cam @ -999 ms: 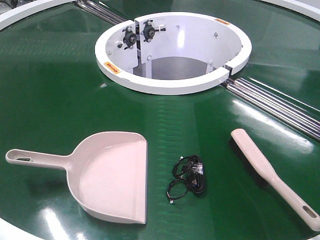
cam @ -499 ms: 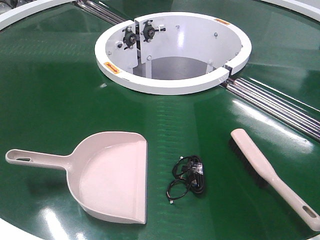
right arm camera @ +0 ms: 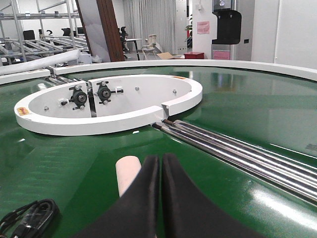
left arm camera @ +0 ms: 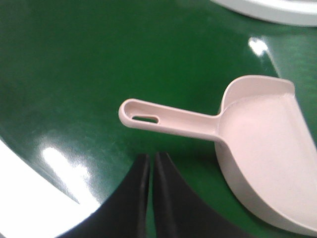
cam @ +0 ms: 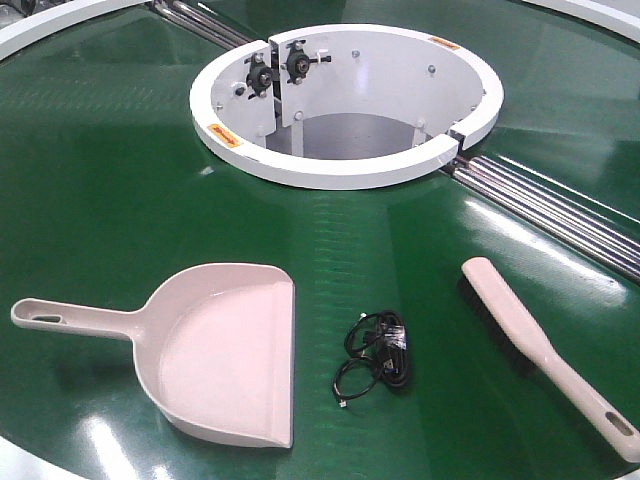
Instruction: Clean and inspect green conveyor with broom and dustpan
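Note:
The green conveyor (cam: 120, 190) fills the front view, its white ring opening (cam: 345, 105) at the back. The pale pink dustpan (cam: 225, 350) lies at the near left, handle pointing left. The broom (cam: 545, 350) lies at the near right, bristles down, handle toward the near edge. Neither gripper shows in the front view. In the left wrist view my left gripper (left arm camera: 151, 159) is shut and empty, just short of the dustpan (left arm camera: 262, 144) handle. In the right wrist view my right gripper (right arm camera: 160, 159) is shut and empty above the broom (right arm camera: 128, 172), whose rounded tip shows left of the fingers.
A small coil of black cable (cam: 378, 355) lies on the belt between dustpan and broom, also seen as the black cable (right arm camera: 27, 215). Steel roller strips (cam: 560, 215) run diagonally from the ring to the right. The conveyor's white rim (left arm camera: 34, 198) curves along the near edge.

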